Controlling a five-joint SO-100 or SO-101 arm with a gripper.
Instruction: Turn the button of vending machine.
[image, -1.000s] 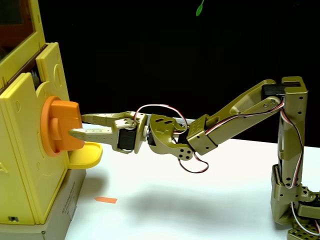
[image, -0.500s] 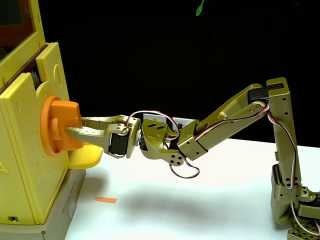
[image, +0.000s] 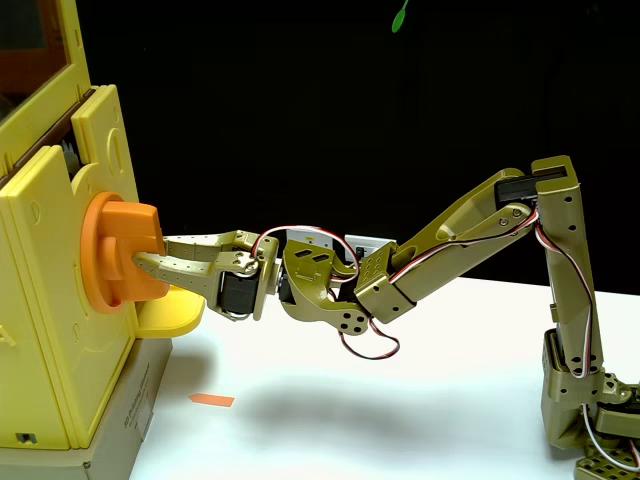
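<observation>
White counter (image: 400, 400) under black backdrop; a small orange tab (image: 211, 400) lies there. My tool (image: 150, 252) pinches the button (image: 125, 255) on the vending machine (image: 50, 320), above its yellow tray (image: 172, 312).

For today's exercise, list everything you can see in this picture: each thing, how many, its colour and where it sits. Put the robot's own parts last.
Pale-yellow plastic toy vending machine: one, left edge of the fixed view, reddish-framed window at top.
Large orange plastic knob with a thick bar: one, on the machine's front.
Small yellow rounded tray: one, below the knob.
Grey box: one, under the machine.
Small orange strip: one, on the table.
White table: one.
Olive-green arm: one, from the right.
Gripper: one, fingertips at the knob's bar.
</observation>
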